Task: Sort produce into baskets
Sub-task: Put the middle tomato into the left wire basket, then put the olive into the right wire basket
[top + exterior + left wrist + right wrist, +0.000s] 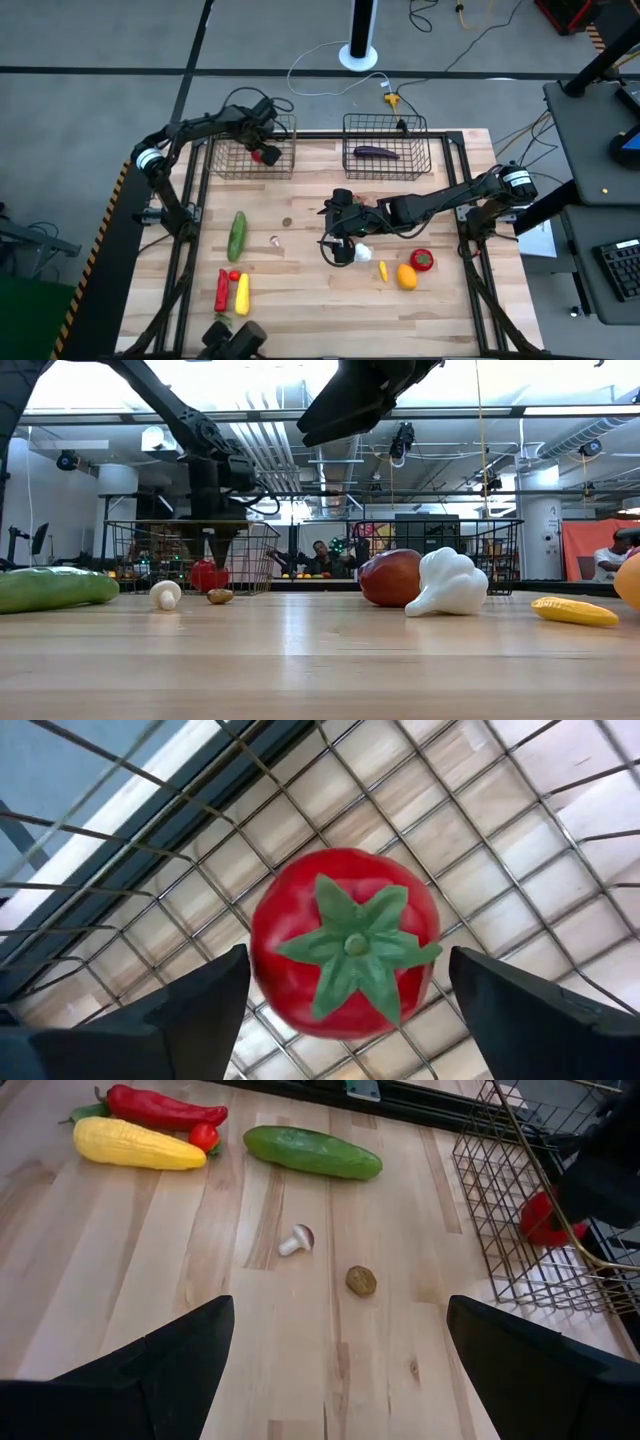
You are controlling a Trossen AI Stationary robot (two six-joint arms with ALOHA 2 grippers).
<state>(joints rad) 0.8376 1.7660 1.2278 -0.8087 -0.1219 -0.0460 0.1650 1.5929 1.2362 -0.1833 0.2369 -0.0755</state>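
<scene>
Red and glossy, a tomato (345, 942) with a green star-shaped calyx lies on the wire floor of the left basket (226, 160) at the table's far side; the left gripper (262, 142) hangs right above it, jaws spread wide and gripping nothing. Nearer on the left lie a green cucumber (237, 235), a red pepper (221, 290) and yellow corn (242, 293). Mid-table, the right gripper (342, 248) hovers with jaws fully apart and empty, beside a white garlic bulb. Farther right, the right basket (420, 160) holds a purple eggplant (376, 152).
</scene>
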